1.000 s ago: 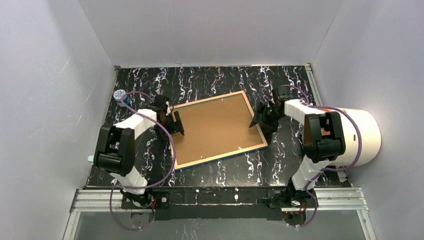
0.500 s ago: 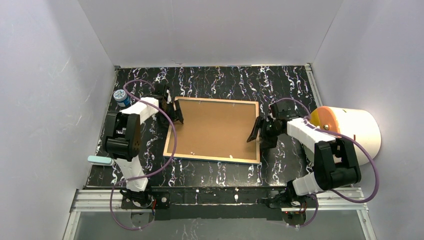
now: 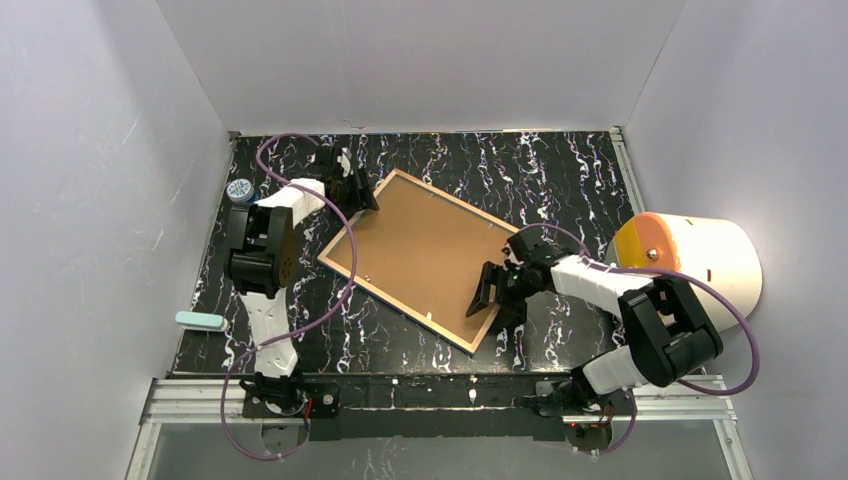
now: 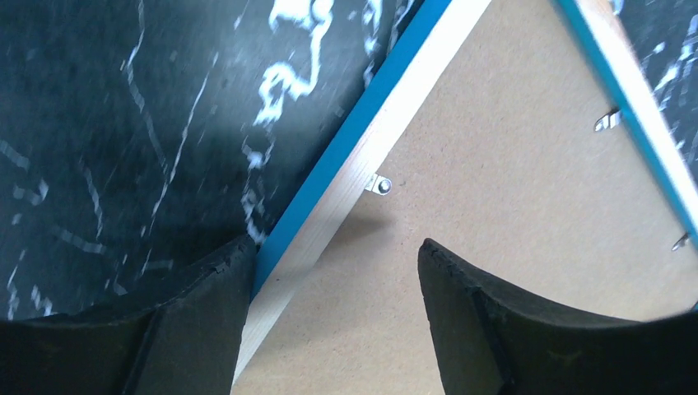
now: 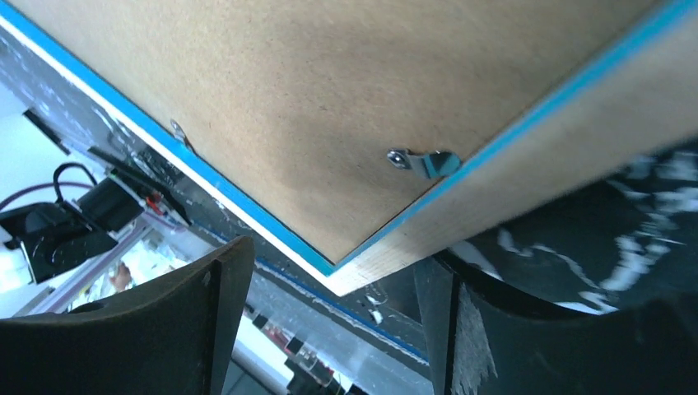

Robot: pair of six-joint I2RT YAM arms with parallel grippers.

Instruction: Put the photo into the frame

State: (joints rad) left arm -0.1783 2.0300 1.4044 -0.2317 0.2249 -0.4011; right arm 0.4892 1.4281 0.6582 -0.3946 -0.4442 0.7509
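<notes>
The frame [image 3: 395,305] lies face down on the desk [image 3: 560,180], back board [image 3: 425,250] on. I can't see the photo; maybe it's inside. My left hand [image 3: 355,195] and right hand [image 3: 495,300] have fingers apart around its corners.

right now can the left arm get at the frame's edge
Likely yes: the left end effector sits open astride the frame's rim, one finger outside, one over the backing board, nothing between.

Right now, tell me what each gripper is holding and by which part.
Nothing is clamped. The left gripper stands open astride the far-left rim of the frame; the right gripper stands open around its near-right corner.
</notes>
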